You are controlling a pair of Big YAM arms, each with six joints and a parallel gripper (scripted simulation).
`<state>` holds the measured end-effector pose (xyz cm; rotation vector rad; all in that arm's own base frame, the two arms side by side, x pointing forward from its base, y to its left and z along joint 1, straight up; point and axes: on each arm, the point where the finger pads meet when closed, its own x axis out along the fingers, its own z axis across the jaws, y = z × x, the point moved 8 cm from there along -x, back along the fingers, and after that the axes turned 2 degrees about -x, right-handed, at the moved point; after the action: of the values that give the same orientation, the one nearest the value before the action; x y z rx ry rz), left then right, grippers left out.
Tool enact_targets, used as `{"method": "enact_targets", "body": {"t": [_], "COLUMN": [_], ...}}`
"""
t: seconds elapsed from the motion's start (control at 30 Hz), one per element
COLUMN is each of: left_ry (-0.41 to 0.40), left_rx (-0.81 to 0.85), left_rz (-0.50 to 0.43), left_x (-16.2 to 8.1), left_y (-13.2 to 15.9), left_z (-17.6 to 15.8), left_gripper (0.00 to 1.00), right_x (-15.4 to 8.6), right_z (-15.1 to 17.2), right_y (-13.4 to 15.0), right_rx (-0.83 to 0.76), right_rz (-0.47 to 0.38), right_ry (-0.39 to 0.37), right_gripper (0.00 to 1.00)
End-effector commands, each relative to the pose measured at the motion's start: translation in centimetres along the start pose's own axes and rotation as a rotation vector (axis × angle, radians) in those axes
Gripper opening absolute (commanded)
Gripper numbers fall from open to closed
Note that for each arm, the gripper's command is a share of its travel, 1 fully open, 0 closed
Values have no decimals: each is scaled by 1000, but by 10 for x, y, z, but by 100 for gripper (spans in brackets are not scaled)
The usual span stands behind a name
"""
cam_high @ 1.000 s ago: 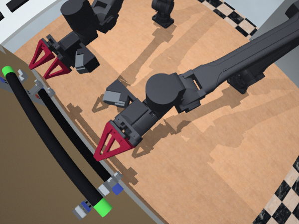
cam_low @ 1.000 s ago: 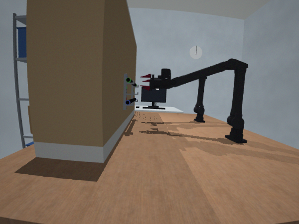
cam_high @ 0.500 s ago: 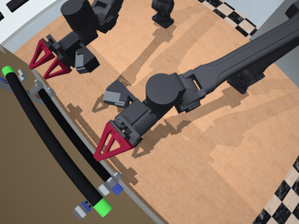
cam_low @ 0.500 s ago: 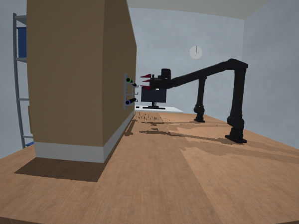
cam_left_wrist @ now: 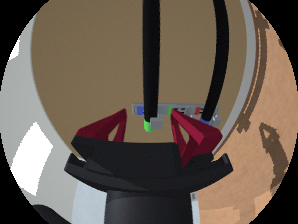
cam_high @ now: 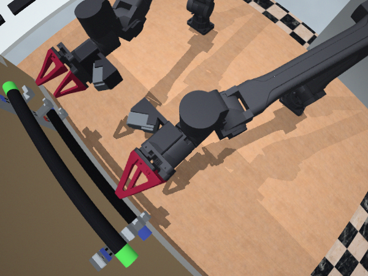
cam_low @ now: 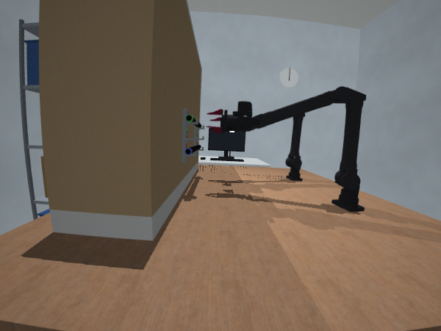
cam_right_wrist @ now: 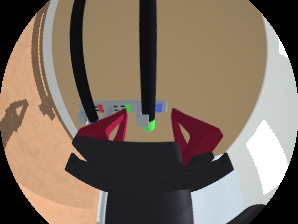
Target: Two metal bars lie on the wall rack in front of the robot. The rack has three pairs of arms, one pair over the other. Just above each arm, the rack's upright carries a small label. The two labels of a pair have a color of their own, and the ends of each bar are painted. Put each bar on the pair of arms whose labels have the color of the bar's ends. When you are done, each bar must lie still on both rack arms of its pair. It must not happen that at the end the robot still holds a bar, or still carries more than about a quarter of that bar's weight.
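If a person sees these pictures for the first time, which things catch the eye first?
Probably first the red fingers of the two dark arms, standing open in front of the brown wall. Next comes the black bar with bright green ends, high on the wall rack; a second bar with blue ends lies below it.

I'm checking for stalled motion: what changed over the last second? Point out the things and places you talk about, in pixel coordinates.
Nothing visibly changed: both arms, the green-ended bar (cam_high: 61, 172) (cam_left_wrist: 151, 60) (cam_right_wrist: 148, 60) and the blue-ended bar (cam_high: 89, 162) (cam_left_wrist: 222, 50) (cam_right_wrist: 76, 45) stayed put. Nothing was grasped or released; both grippers stand open, off the bars.
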<state>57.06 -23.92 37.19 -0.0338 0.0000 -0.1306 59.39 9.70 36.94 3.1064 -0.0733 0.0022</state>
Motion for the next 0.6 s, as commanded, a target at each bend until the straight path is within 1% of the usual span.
{"method": "enact_targets", "body": {"t": [0.0, 0.57], "left_ry": [-62, -61], "left_rx": [-31, -32], "left_rz": [10, 11], "left_x": [5, 4], "left_y": [5, 5], "left_z": [29, 21], "left_gripper": [64, 64], "right_x": [2, 2], "right_z": [-44, -43], "right_y": [-7, -7], "right_rx": [36, 35], "right_rz": [-9, -9], "right_ry": [76, 74], "right_gripper": [64, 64]}}
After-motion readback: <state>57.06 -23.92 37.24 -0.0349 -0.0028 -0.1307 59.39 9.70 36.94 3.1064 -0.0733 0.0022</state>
